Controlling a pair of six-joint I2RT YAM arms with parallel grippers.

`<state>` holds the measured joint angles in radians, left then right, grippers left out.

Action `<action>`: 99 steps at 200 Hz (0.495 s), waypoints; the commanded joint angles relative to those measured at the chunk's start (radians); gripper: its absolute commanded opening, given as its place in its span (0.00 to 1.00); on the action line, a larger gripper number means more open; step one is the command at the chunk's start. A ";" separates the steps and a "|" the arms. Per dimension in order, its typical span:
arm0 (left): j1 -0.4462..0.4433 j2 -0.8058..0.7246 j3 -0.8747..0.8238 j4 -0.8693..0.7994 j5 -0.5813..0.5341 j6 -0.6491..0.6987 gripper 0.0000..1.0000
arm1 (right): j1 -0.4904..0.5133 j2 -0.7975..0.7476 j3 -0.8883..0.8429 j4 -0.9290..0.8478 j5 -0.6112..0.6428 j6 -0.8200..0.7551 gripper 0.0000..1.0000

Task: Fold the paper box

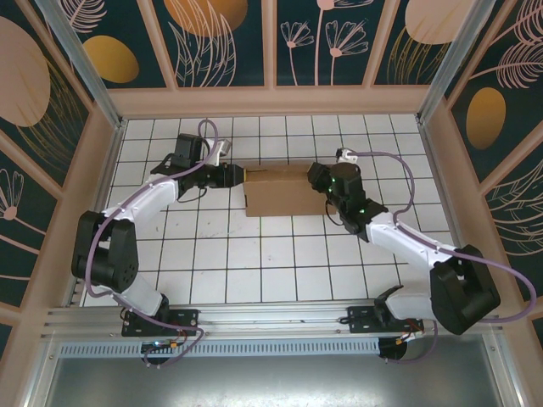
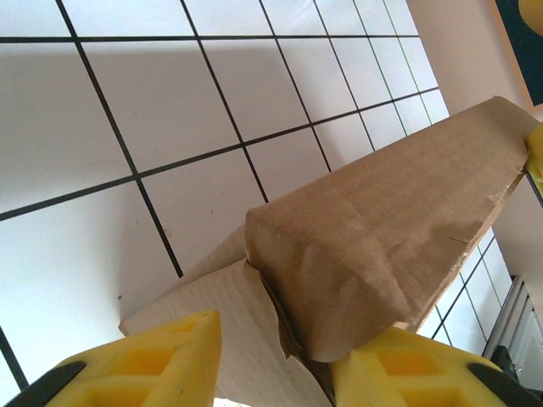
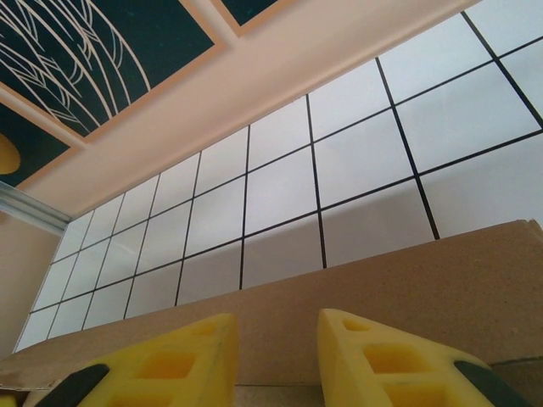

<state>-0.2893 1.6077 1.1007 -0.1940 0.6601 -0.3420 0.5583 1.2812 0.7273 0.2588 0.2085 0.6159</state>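
Brown paper box (image 1: 284,193) lies on the tiled desk (image 1: 254,280). At its nine o'clock end sits the left pincer (image 1: 240,175), at three o'clock the right pincer (image 1: 317,181), both released.

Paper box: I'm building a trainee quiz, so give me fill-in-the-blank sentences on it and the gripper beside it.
The paper box is ___ cardboard.
The left gripper is at the box's ___ end in the top view.
Its fingers are ___.
The table has white ___.
Missing: brown; left; yellow; tiles.
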 commanded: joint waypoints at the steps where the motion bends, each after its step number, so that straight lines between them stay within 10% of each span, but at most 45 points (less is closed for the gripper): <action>1: -0.017 -0.018 -0.035 -0.048 -0.017 0.001 0.39 | 0.005 0.026 -0.092 -0.173 0.011 0.013 0.32; 99: -0.016 -0.095 -0.075 -0.055 0.011 0.008 0.48 | 0.007 0.033 -0.184 -0.109 0.036 0.060 0.31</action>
<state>-0.2981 1.5394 1.0321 -0.1913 0.6460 -0.3485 0.5655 1.2430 0.6193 0.3962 0.2104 0.6365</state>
